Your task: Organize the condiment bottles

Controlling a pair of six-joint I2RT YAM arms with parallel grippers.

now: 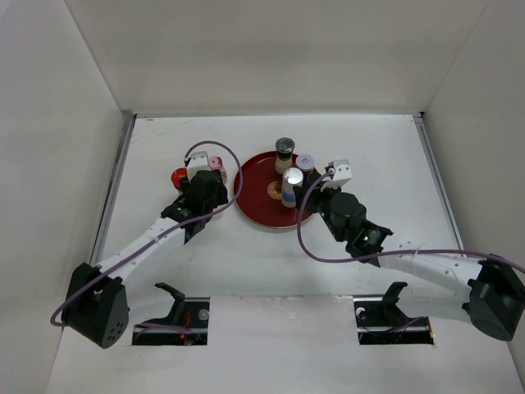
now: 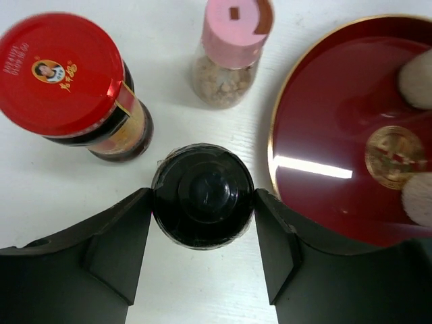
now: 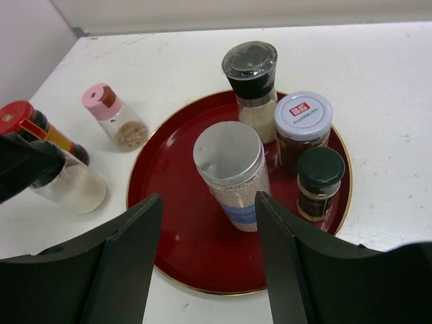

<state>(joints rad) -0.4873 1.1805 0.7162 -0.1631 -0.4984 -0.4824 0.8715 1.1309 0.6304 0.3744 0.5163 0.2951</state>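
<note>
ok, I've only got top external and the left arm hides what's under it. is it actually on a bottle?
Observer: Yes. The left wrist view shows the left fingers against both sides of the black-capped bottle, cap centred between them.
Operator: right arm?
Observer: Open. The silver-capped bottle is beyond the right fingers, not between them.
Operator: tray count? I make out three.
Observer: Four in the right wrist view. A dark-capped jar stands on the red tray beside the white-capped jar.
</note>
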